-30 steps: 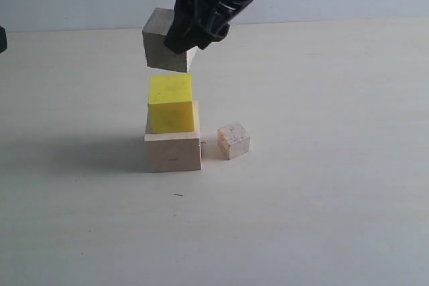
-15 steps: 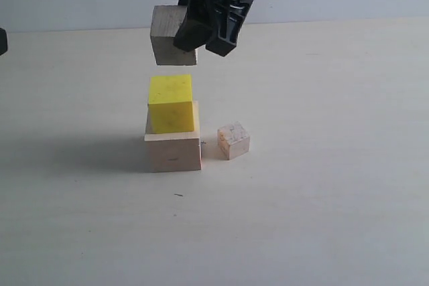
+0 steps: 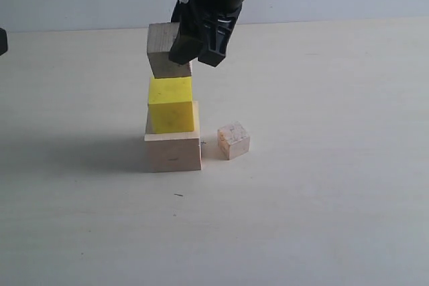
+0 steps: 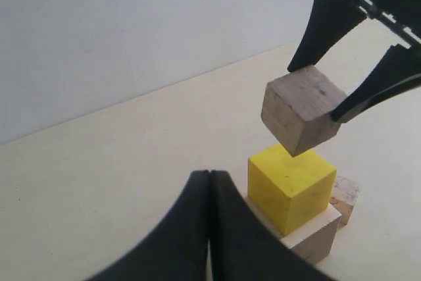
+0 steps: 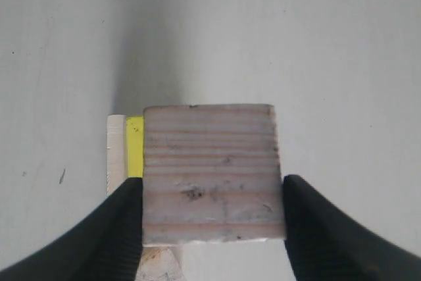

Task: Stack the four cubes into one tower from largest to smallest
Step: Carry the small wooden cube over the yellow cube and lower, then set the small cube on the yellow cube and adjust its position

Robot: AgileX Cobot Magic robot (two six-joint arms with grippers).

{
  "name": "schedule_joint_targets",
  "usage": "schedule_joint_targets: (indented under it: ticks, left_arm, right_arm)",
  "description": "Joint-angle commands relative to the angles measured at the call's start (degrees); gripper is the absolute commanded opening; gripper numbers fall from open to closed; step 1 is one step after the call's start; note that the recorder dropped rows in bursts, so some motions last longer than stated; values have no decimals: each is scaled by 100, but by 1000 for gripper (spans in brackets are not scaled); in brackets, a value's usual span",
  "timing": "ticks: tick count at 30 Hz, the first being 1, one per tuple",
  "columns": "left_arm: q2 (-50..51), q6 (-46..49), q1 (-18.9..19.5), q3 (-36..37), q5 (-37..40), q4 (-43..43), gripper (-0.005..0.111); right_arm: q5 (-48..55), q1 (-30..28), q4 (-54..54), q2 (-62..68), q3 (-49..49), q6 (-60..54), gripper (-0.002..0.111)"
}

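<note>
Well inside the far edge of the pale tabletop [image 3: 322, 219], somewhat toward its left side, the stack stands with the black right arm reaching down over it. The right gripper [image 5: 212, 228] is clamped on the small wooden cube [image 3: 164, 48], one finger pressed against each of two opposite faces. The left gripper [image 4: 209, 222] is held high off to the side of the stack with its jaws pressed together and nothing between them.

The large pale wooden cube [image 3: 173, 152] rests flat on the tabletop as the base. The yellow cube [image 3: 171, 104] sits upright on top of it, leaving a bare margin of wood along the front and right of the base.

The small wooden cube is held directly over the yellow cube, its underside level with the yellow top in the exterior view. From the left wrist view it looks slightly tilted, one lower corner dipping toward the yellow face; whether the two touch cannot be told. From the right wrist view, a thin strip of yellow and of pale wood shows past one side of it.

The smallest cube [image 3: 233, 140], marked with pinkish-grey, lies on the tabletop just beside the base's right face, a narrow gap between them.
</note>
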Motion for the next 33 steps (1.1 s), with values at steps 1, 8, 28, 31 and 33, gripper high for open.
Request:
schedule_joint_targets:
  ticks: [1, 8, 28, 31, 33]
  left_arm:
    - [34, 24, 14, 19, -24, 5, 0]
    - [34, 58, 14, 19, -25, 5, 0]
    - [34, 72, 14, 19, -25, 5, 0]
    - [34, 72, 14, 19, -25, 5, 0]
    - [34, 72, 14, 19, -25, 5, 0]
  right_arm:
    - [-14, 8, 187, 92, -68, -129, 0]
    - [96, 8, 453, 161, -68, -382, 0]
    - [119, -14, 208, 265, -68, -423, 0]
    - [119, -14, 104, 265, -68, -423, 0]
    - [119, -14, 104, 265, -68, -423, 0]
